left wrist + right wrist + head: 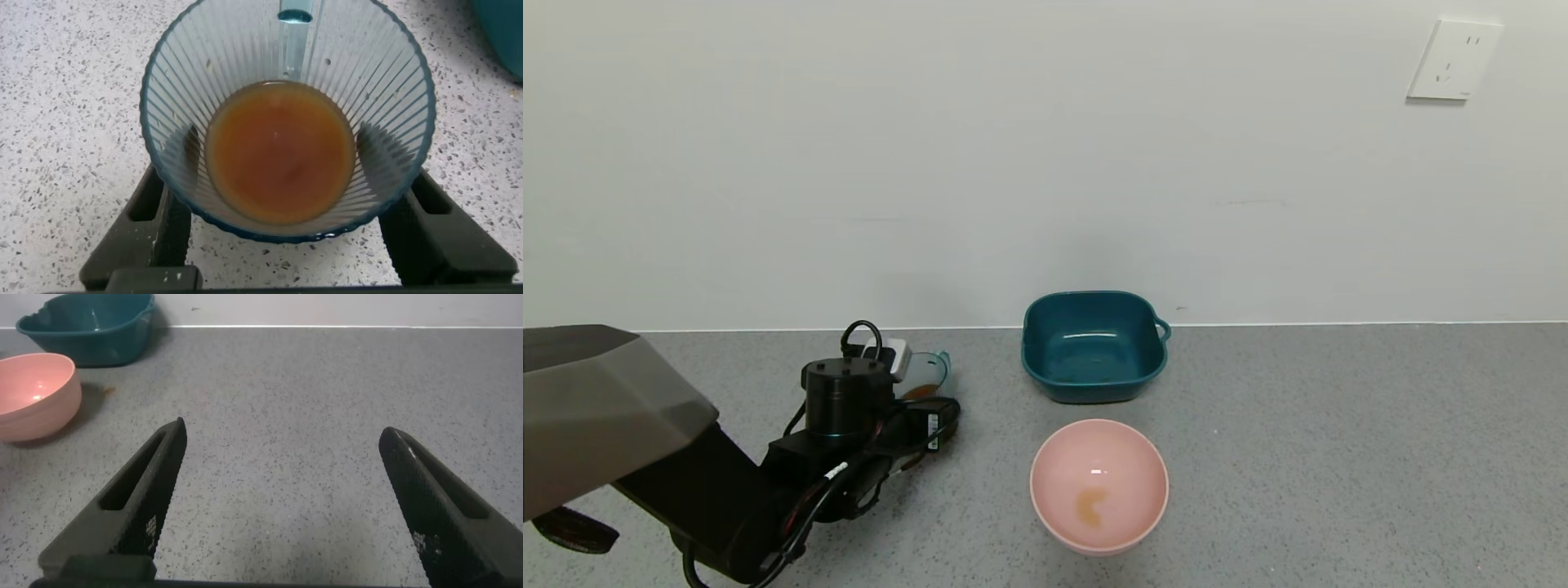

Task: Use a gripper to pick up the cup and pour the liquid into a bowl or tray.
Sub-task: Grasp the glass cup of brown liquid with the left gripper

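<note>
The ribbed, translucent blue-grey cup (286,49) fills the left wrist view, holding dark amber-brown liquid (280,151). My left gripper (282,175) straddles it, with one black finger (167,220) against each side of its lower body, shut on it. In the head view the cup (929,373) sits at table level beyond the left gripper's (913,390) black wrist, to the left of the dark teal basin (1092,347). My right gripper (282,429) is open and empty over bare counter, out of the head view.
A round pale pink bowl (1099,483) with a small orange-brown stain stands in front of the teal basin; both also show in the right wrist view, the bowl (37,392) and the basin (86,327). A white wall runs along the back of the grey speckled counter (1339,441).
</note>
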Robot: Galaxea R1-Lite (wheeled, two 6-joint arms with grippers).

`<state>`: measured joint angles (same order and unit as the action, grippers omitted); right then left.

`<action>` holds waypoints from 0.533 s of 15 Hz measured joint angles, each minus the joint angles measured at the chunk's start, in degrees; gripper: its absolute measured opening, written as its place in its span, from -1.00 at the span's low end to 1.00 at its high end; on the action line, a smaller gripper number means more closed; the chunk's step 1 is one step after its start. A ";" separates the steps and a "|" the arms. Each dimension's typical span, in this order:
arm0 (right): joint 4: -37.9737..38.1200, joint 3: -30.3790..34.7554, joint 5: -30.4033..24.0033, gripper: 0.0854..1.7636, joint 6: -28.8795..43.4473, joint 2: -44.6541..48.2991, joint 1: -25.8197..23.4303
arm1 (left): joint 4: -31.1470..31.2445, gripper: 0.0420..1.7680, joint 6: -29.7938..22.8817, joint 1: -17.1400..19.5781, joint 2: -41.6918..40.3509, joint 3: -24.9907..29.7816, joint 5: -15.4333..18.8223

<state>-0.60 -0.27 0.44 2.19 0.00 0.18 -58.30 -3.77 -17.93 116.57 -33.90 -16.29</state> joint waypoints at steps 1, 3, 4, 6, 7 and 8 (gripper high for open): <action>0.00 0.00 0.00 0.94 0.00 0.00 0.00 | -0.02 0.46 0.02 0.05 -0.02 0.00 -0.02; 0.00 0.00 0.00 0.94 0.00 0.00 0.00 | -0.05 0.46 0.02 0.05 -0.04 0.09 -0.02; 0.02 0.00 0.00 0.94 -0.02 0.00 0.00 | -0.05 0.45 0.02 0.07 -0.11 0.13 -0.02; 0.02 0.00 -0.02 0.94 0.00 0.00 0.00 | 0.00 0.45 0.22 0.13 -0.41 0.17 -0.07; 0.02 0.00 0.00 0.94 0.00 0.00 0.00 | 0.04 0.45 0.88 0.29 -0.77 0.17 -0.05; 0.00 0.00 0.00 0.94 0.00 0.00 0.00 | 0.35 0.45 2.04 0.57 -1.24 0.15 0.00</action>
<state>-0.60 -0.27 0.44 2.19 0.00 0.18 -57.94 -1.73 -17.36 115.32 -33.76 -16.29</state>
